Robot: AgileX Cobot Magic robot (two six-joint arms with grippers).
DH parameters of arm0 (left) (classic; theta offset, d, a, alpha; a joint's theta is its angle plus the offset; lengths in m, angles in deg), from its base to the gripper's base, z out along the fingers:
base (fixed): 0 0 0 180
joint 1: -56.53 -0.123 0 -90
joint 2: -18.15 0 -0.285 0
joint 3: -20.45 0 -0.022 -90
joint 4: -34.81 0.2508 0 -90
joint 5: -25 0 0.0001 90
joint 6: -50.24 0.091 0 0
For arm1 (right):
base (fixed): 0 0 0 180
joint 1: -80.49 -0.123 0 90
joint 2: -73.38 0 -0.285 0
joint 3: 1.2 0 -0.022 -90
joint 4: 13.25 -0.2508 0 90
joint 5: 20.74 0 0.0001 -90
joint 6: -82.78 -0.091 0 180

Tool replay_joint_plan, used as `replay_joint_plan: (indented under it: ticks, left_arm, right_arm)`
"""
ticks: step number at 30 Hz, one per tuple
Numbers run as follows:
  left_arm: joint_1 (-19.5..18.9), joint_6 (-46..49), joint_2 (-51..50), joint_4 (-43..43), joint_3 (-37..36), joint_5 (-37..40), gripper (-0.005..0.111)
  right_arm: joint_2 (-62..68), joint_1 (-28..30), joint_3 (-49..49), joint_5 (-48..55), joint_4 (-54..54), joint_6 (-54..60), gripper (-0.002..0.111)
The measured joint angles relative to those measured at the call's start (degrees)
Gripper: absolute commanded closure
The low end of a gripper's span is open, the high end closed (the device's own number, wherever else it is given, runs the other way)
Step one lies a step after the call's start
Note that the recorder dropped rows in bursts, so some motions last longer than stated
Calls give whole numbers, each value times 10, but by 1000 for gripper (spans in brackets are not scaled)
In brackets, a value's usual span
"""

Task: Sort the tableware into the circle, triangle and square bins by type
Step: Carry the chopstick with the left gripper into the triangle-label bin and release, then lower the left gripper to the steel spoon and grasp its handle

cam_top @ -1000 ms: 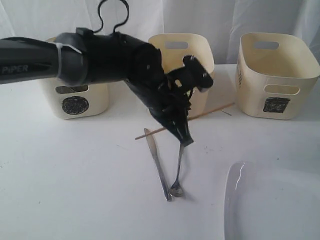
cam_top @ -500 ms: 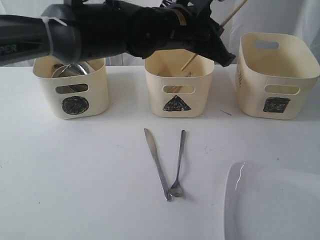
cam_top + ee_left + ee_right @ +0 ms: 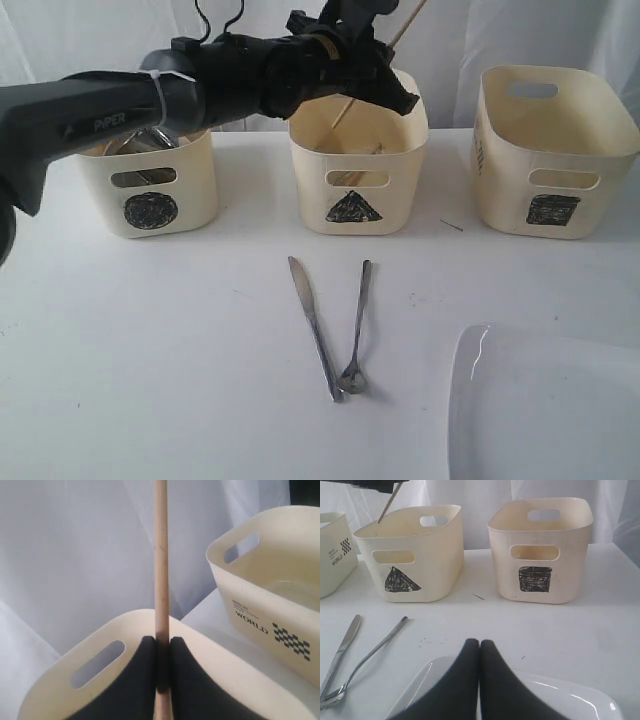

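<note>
Left gripper [image 3: 161, 647] is clamping the wooden chopstick [image 3: 343, 113]. A second ago it was down at mid-tabletop; now it's hanging over the triangle bin [image 3: 400, 190] at the far edge, with the stick's lower end dipping inside. Release is looking next. Knife [image 3: 312, 320], spoon [image 3: 357, 320] and plate [image 3: 540, 410] are waiting. Right gripper [image 3: 479, 645] is sitting clenched, empty.

Left end effector [image 3: 161, 672] lifted chopstick [image 3: 160, 555] off table [image 3: 150, 350]; now holds it slanted over triangle bin [image 3: 392, 190].
</note>
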Motion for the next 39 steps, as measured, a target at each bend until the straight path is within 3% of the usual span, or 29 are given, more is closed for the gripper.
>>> replay_joint_plan:
  ticks: [5,7,9,10,12,18,21,25,27,31,35,39]
  left_arm:
    - [-1,0,-32,-1,13,1,104]
    - [-1,1,-41,-1,13,3,96]
    - [-4,1,-45,-1,13,3,84]
    - [-5,1,-45,-1,13,3,72]
    - [-10,1,-45,-1,14,3,63]
    - [-12,-18,-9,-2,14,151,64]
    - [-12,-20,39,-2,11,295,73]
    - [-12,-38,112,-27,-69,397,77]
    - [-12,-41,138,-58,-118,446,70]
    - [3,-66,144,-86,-169,465,51]
    - [16,-151,102,-96,-174,465,50]
    - [33,-174,68,-97,-176,465,50]
  right_arm:
    - [0,0,0,0,0,0,108]
    - [0,0,0,0,0,0,108]
    - [0,0,0,0,0,0,108]
    - [0,0,0,0,0,0,108]
    - [0,0,0,0,0,0,108]
    - [0,0,0,0,0,0,108]
    - [0,0,0,0,0,0,108]
    - [0,0,0,0,0,0,108]
    - [0,0,0,0,0,0,108]
    - [0,0,0,0,0,0,108]
    - [0,0,0,0,0,-1,108]
    - [0,0,0,0,0,-1,108]
